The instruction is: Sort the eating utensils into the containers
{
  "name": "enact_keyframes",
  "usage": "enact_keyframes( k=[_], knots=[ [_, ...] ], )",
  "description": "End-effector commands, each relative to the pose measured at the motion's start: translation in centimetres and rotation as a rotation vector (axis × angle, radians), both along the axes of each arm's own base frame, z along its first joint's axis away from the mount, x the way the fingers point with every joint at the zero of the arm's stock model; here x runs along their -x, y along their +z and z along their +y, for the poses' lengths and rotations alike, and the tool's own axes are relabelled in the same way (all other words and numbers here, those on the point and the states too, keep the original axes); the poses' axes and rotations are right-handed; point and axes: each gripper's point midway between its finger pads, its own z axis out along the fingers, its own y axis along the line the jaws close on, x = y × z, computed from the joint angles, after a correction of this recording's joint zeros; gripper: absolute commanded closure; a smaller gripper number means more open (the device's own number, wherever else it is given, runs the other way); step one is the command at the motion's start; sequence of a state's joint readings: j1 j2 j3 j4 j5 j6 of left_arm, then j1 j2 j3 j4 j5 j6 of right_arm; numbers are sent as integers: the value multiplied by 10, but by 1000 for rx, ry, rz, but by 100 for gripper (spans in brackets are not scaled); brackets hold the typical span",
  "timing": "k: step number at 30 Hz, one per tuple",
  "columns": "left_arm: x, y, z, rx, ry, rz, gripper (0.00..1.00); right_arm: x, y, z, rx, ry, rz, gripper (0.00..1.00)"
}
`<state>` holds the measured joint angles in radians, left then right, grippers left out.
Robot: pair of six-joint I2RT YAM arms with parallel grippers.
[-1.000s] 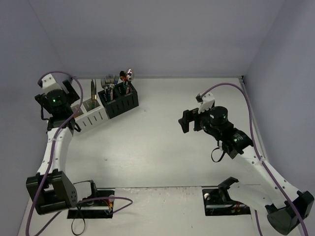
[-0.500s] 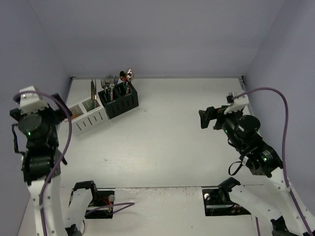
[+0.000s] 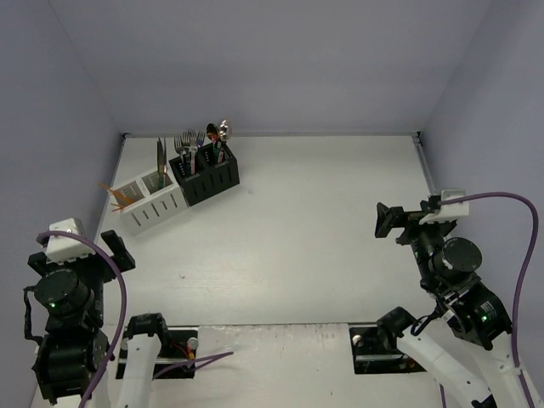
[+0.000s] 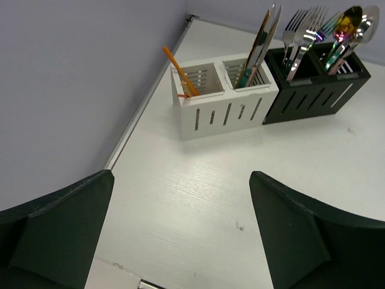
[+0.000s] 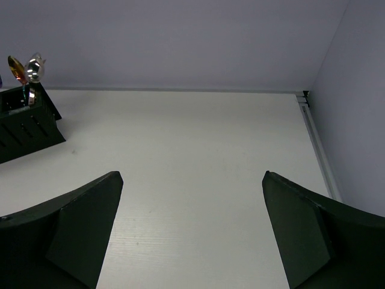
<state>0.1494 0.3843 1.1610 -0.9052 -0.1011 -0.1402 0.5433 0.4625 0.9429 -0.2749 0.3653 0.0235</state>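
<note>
Two caddies stand together near the table's (image 3: 306,238) far left corner, and every utensil you can see is already standing in one of them. Take the white caddy (image 4: 222,99) as your reference. Its compartment on the wall side holds the orange sticks (image 4: 179,71), which lean out over that end. The next compartment holds the knives (image 4: 262,36), standing nearly upright with their blades up.

The black caddy (image 4: 316,90) sits just beside the white caddy on the side away from the wall. The two look to be touching end to end. The forks (image 4: 299,29) stand in the black compartment nearer the white caddy. The spoons (image 4: 350,23) stand in the one farther from it, their bowls shiny and tinted.

Your left gripper (image 4: 180,198) hangs well back from the white caddy, on the side toward the arm bases, looking down at its slotted front. Its jaws are spread wide with only bare tabletop between them, so it has hold of nothing.

Your right gripper (image 5: 192,205) is much farther from the white caddy, out past the black caddy toward the opposite wall. Its jaws are also spread wide and hold nothing. From its wrist camera you see only one end of the black caddy and the spoon bowls.
</note>
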Motion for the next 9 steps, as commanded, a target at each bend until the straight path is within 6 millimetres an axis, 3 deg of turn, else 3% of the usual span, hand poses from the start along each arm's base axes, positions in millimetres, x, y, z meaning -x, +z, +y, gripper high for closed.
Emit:
enact_keyframes(
  k=[1, 9],
  knots=[
    [-4, -5, -8, -9, -63, 44, 5, -5, 7, -4, -8, -43, -26, 0],
    [-3, -7, -11, -7, -81, 55, 5, -4, 11, -2, -20, -30, -31, 0]
  ],
)
